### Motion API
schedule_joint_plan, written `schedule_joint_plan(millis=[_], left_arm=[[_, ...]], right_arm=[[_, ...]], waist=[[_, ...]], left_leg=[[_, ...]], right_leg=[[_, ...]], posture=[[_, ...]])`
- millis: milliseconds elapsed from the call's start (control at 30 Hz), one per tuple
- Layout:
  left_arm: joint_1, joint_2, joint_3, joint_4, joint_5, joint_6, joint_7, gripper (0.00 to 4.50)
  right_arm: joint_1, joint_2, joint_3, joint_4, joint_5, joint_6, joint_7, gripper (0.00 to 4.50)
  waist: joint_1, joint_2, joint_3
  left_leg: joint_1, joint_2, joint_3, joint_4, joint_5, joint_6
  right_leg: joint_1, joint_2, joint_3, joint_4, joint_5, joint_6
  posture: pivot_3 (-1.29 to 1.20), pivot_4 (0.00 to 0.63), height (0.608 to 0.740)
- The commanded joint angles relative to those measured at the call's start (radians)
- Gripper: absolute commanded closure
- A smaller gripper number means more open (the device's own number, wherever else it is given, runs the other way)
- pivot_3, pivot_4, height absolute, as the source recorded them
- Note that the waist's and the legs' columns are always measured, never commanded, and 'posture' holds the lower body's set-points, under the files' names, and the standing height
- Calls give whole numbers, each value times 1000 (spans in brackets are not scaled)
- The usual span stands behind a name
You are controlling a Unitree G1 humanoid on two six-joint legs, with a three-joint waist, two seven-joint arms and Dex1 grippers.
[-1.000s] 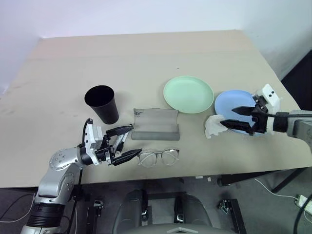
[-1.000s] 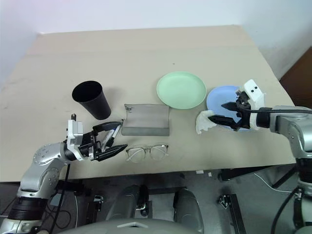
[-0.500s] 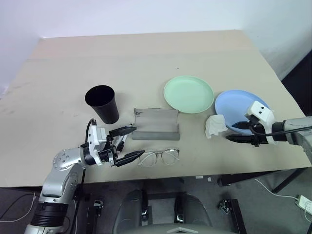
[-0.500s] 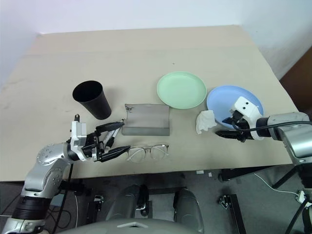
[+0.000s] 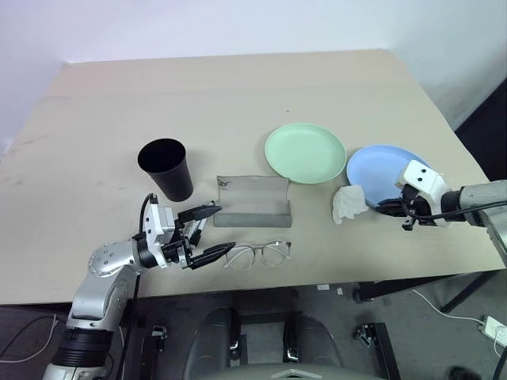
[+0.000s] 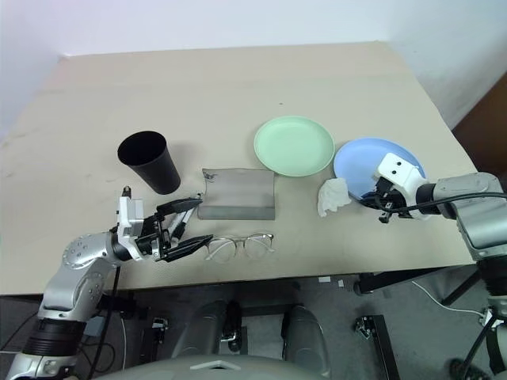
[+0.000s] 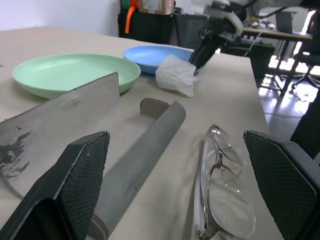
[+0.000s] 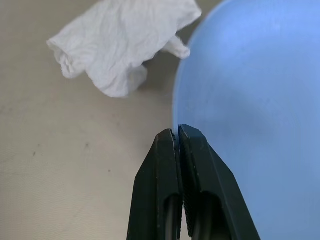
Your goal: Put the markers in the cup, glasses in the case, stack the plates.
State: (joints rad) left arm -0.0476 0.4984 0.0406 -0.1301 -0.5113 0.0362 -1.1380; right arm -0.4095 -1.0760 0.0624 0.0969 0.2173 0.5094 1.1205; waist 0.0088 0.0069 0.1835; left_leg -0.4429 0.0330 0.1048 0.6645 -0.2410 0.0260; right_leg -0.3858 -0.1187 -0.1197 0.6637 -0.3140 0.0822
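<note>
The table is presenting a matte, beige surface with faint scuffs. The black cup, a smooth tapered tumbler, is standing upright left of centre in the head views. Just right of it, at frame centre, the grey case is lying open, its flat fabric-like flap facing up and its curved trough edge turned toward the lower frame. The glasses, with a thin pale frame and large roundish clear lenses, are lying just below the case near the table's lower edge.

The mint green plate, round, shallow and smooth, is sitting right of centre. The light blue plate, of like shape, is sitting beside it toward the right edge, close to it but whether touching cannot be told. A crumpled white tissue is lying at the blue plate's lower-left rim.

The left gripper is hovering in the lower left, pointing toward the glasses, with its textured black jaws standing wide apart. A white marker is lying on the table between these jaws, partly hidden.

The right gripper is sitting at the blue plate's lower rim, beside the tissue. In the right wrist view its ribbed jaws are pressing together at the plate's edge; whether the rim is pinched between them cannot be told.
</note>
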Motion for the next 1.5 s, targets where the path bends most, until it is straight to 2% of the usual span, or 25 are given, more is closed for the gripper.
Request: schedule_joint_plan(millis=[33,167,267,367,467,667,900,1100,1300,1500], left_arm=[[-9,9,9,-26,-7,-14,-3,0],[-13,8,5,-36,-8,-9,4,0],[-12,6,-2,-48,-6,-7,8,0],[-14,8,-3,-50,-8,-5,9,0],[-18,11,1,-44,-9,-6,11,0],[-21,9,-3,-41,-4,-12,14,0],[-6,9,-6,-55,0,-20,23,0],[13,18,7,-81,-4,-17,42,0],[30,32,13,-136,-19,10,70,0],[37,37,7,-168,-24,28,87,0]], right_arm=[[-70,-39,-51,31,-15,-28,13,4458],[-164,-37,-66,102,-43,-68,-18,4458],[-277,17,-92,154,-22,-63,-55,4458],[-329,67,-106,151,-6,-104,-67,4458],[-372,167,-92,141,-6,-169,-106,4458],[-488,375,-3,274,-46,-210,-127,4458],[-575,521,62,470,-87,-232,-104,4458],[-581,528,135,491,-126,-176,-7,4458],[-562,506,142,398,-106,-78,75,4458],[-527,498,167,336,-132,-46,87,4458]], waist=[[-2,0,0],[-4,1,0],[-5,1,1],[-10,1,1],[-19,1,0],[-26,1,1],[-21,1,1],[-26,1,1],[-25,1,1],[-24,1,1]], left_leg=[[0,0,0,0,0,0],[0,0,0,0,0,0],[-1,0,1,0,0,0],[-1,0,1,0,1,-2],[-1,0,1,-1,2,-3],[-1,0,3,0,4,-3],[-1,-1,4,0,5,-4],[-1,-1,4,0,5,-3],[-1,-1,4,0,5,-3],[-1,-1,4,0,4,-2]], right_leg=[[0,0,0,0,0,0],[-1,0,1,0,0,0],[-2,0,1,0,0,0],[-2,0,1,0,0,0],[-2,0,1,0,0,0],[-2,1,1,3,1,1],[-3,1,1,3,1,1],[-3,1,2,3,1,1],[-3,0,2,4,2,1],[-3,0,2,4,2,1]], posture=[[0,150,719],[0,150,719],[0,150,719],[0,150,719],[0,150,719],[0,150,719],[0,150,719],[0,150,719],[0,150,719],[0,150,719]])
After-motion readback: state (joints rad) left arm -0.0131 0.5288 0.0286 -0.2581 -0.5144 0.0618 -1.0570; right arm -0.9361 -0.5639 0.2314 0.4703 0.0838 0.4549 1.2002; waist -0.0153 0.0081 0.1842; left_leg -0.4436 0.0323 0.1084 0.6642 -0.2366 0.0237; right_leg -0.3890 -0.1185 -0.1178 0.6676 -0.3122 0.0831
